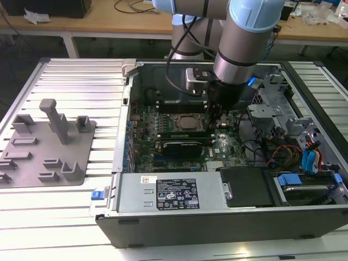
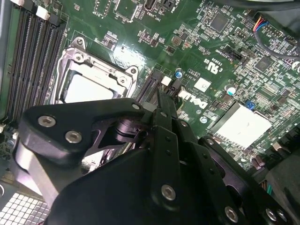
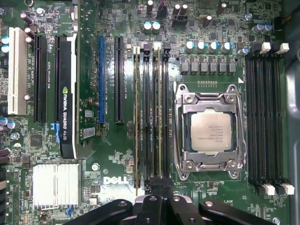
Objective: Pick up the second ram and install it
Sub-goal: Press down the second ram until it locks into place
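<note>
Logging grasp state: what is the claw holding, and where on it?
Seemingly the second ram, pinched by the claw at its upper edge, near one end.

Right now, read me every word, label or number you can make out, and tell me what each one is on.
White lettering on the motherboard: a maker's mark, not read out.
White lettering along the black expansion card: brand and model, not read out.
Large black label on the power supply: too small to read.
Small white sticker above that label: too small to read.
</note>
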Motion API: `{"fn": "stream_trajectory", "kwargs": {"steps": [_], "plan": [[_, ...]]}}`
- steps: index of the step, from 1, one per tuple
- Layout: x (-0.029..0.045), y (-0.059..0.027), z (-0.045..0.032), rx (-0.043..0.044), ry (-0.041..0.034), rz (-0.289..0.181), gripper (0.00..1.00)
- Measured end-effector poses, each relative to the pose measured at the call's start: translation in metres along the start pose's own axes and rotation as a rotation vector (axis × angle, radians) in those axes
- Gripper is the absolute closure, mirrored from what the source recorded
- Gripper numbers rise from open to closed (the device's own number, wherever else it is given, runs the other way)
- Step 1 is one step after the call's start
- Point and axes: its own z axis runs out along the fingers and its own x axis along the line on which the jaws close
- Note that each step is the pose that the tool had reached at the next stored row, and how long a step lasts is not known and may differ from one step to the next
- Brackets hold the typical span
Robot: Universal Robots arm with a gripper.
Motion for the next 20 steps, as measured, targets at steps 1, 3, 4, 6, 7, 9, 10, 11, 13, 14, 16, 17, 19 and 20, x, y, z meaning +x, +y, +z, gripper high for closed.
{"fn": "stream_trajectory", "kwargs": {"steps": [1,3,4,6,7,9,10,11,13,14,16,17,19,20], "plan": [[0.0001,0.0,0.0002,-0.0001,0.0002,0.0,0.92],[0.0001,-0.0001,0.0019,0.0,0.0001,0.0,0.92],[0.0001,-0.0001,0.002,-0.0001,0.0003,0.0,0.92],[0.0001,-0.0001,0.0023,0.0,-0.0001,0.0,0.92],[0.0001,-0.0002,0.0032,0.0001,-0.0001,0.0,0.92],[0.0002,-0.0002,0.0036,0.0,0.0005,0.0,0.92],[0.0002,-0.0002,0.0036,-0.0001,0.0006,0.0,0.92],[0.0002,-0.0002,0.0042,0.0001,0.0004,0.0,0.92],[0.0003,-0.0003,0.0051,0.0,0.0008,0.0,0.92],[0.0003,-0.0002,0.0051,-0.0001,0.0009,0.0,0.92],[0.0002,-0.0003,0.0054,0.0,0.0006,0.0,0.92],[0.0003,-0.0003,0.0065,0.0,0.0008,0.0,0.92],[0.0004,-0.0003,0.0067,-0.0001,0.001,0.0,0.92],[0.0004,-0.0003,0.0068,-0.0001,0.0008,0.0,0.92]]}}
